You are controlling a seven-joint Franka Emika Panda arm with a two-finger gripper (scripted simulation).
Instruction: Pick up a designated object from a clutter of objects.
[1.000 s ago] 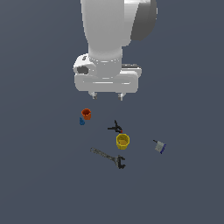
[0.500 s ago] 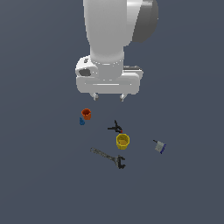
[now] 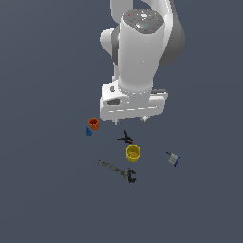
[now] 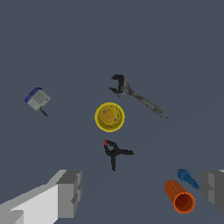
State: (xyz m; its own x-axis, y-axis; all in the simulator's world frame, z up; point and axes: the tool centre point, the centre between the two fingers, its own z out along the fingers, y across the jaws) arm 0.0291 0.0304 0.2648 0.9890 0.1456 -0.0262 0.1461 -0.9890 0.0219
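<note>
The designated object point(image 3: 173, 159) is a tiny light-grey and white piece with a dark blue rim, lying apart at the exterior view's right; it also shows in the wrist view point(image 4: 37, 98). The clutter holds an orange cup point(image 3: 94, 124), a blue bit point(image 3: 88, 132), a black clamp point(image 3: 125, 138), a yellow cup point(image 3: 133, 153) and a long grey wrench point(image 3: 117, 171). My gripper point(image 3: 129, 121) hangs open and empty above the floor, over the clamp and well to the left of the designated piece. Its fingers point(image 4: 70, 192) stand wide apart in the wrist view.
In the wrist view the yellow cup point(image 4: 110, 117) sits mid-frame, the wrench point(image 4: 138, 99) beyond it, the clamp point(image 4: 115, 152) nearer the fingers, the orange cup point(image 4: 179, 197) and blue bit point(image 4: 188, 177) by one finger. All lie on a flat dark grey-blue floor.
The arm has moved slightly lower and toward the exterior view's right. The objects have not moved. The gripper stays open.
</note>
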